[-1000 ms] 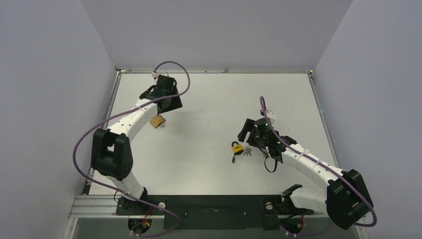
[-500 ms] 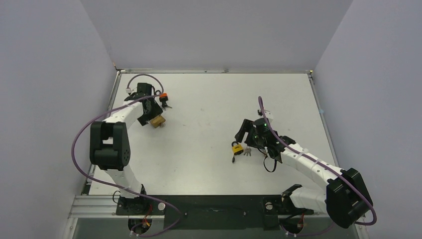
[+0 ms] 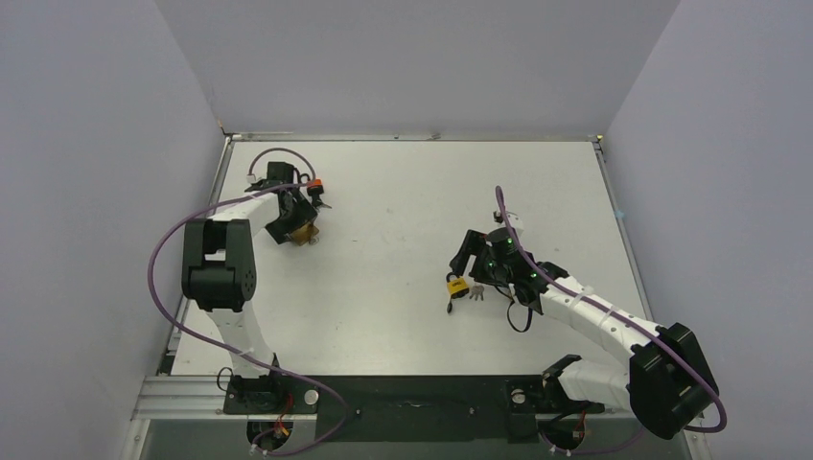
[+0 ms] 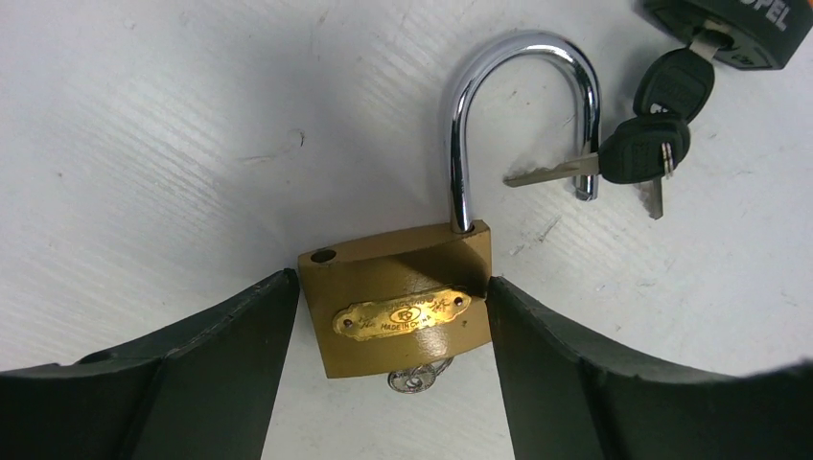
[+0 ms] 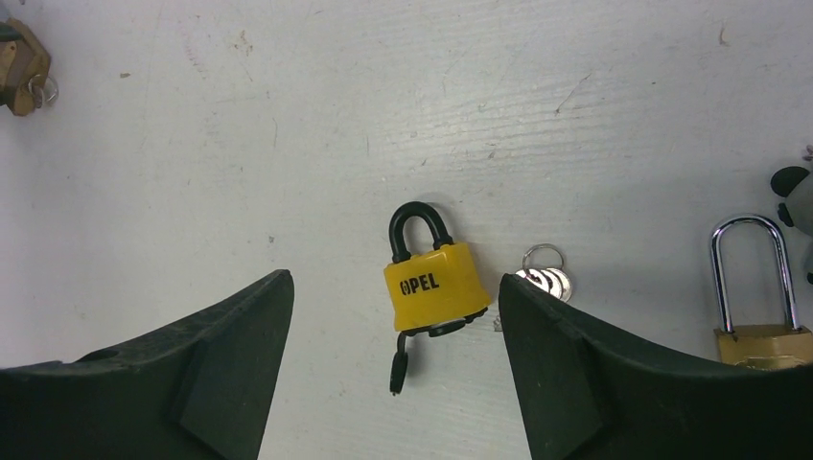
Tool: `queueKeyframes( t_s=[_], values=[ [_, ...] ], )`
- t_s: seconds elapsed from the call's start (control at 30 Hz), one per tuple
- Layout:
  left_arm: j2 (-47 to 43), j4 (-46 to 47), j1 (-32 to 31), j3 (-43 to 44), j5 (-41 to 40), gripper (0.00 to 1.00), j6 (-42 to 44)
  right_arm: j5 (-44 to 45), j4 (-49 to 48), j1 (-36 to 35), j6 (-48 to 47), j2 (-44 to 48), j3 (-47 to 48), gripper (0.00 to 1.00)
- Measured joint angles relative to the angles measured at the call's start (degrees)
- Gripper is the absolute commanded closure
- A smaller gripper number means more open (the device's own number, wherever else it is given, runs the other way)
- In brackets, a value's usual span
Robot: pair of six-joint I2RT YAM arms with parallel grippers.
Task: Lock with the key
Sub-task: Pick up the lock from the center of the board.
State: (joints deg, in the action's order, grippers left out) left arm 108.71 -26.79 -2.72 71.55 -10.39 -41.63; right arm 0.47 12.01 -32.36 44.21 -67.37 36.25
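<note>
Two arms reaching out over a white table (image 3: 403,326): left arm (image 3: 219,273) bent toward the far left corner, right arm (image 3: 604,321) stretched toward the middle right.

Next, the left gripper (image 4: 391,283), low over the tabletop and spread wide, with a black finger (image 4: 220,374) on each side of a brass padlock (image 4: 398,311). Straddles the lock's body closely, fingertips right at its two flanks; cannot tell whether touching. Then the right gripper (image 5: 395,278), also wide apart, holding nothing, above a yellow padlock (image 5: 436,283). Leaves a clear gap on the lock's left and a slim one on its right.

Down to the locks. Brass padlock flat on the table, silver shackle (image 4: 522,105) open, one leg in the body and the other end free. Yellow padlock flat too, black shackle (image 5: 419,225) seated in the body. Near the right-hand finger, at the picture's edge, a second brass lock (image 5: 767,345); in the top corner of the left wrist view, a dark lock (image 4: 757,34).

Smallest last: black-headed keys (image 4: 657,139) just beside the free shackle end, one in the dark lock; a key ring (image 4: 417,380) under the brass body; a black key (image 5: 398,364) in the yellow lock's underside; silver keys (image 5: 545,273) just beside it.
</note>
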Motion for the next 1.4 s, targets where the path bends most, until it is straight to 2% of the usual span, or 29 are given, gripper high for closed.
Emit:
queueKeyframes(
  t_s=[0.57,0.8,0.9,1.07,1.4],
  values=[
    [5.5,-4.9,-2.2,7.5,-6.1,0.3,0.3,-2.0,-2.2,-3.1,0.2,-0.9,0.2,0.27],
    [5.7,-5.2,-3.1,7.5,-6.8,0.4,-0.4,-2.3,-2.3,-4.5,0.5,-1.6,1.1,0.27],
    [4.1,-3.4,-3.1,5.1,-5.9,0.49,-1.7,-2.4,-2.6,-5.4,0.7,-2.1,2.1,0.27],
    [-1.7,0.7,-3.1,-2.8,-0.9,0.57,-5.4,-2.4,-3.6,-8.2,1.1,-4.2,4.2,0.27],
    [-16.3,6.9,-3.2,-21.1,13.3,0.61,-15.5,-1.4,-8.9,-13.4,1.2,-10.0,7.5,0.27]
  ],
)
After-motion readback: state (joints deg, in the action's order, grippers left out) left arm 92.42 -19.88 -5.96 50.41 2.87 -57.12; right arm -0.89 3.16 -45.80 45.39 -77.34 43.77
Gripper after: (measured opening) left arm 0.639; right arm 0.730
